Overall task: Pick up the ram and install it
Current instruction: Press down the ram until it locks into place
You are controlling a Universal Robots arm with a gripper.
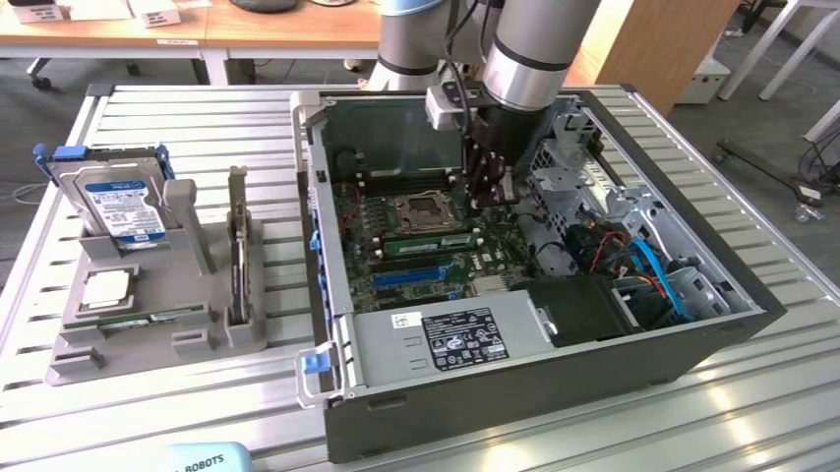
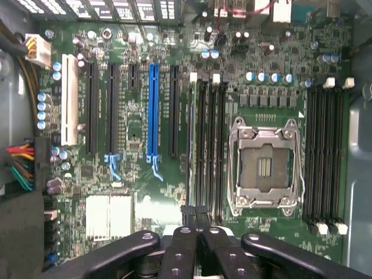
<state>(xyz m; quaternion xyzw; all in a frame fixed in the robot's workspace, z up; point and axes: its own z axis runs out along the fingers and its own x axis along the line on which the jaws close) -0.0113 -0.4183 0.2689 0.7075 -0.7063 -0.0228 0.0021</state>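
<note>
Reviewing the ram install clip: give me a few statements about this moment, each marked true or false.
1. The CPU socket on the motherboard is empty. True.
2. The hard drive sits inside the computer case. False: it stands upright in the grey holder on the table, outside the case.
3. The gripper hangs over the motherboard, inside the case. True.
4. The gripper's fingers are spread wide. False: they are shut together.
5. A green ram stick stands in a slot next to the CPU socket. True.
</note>
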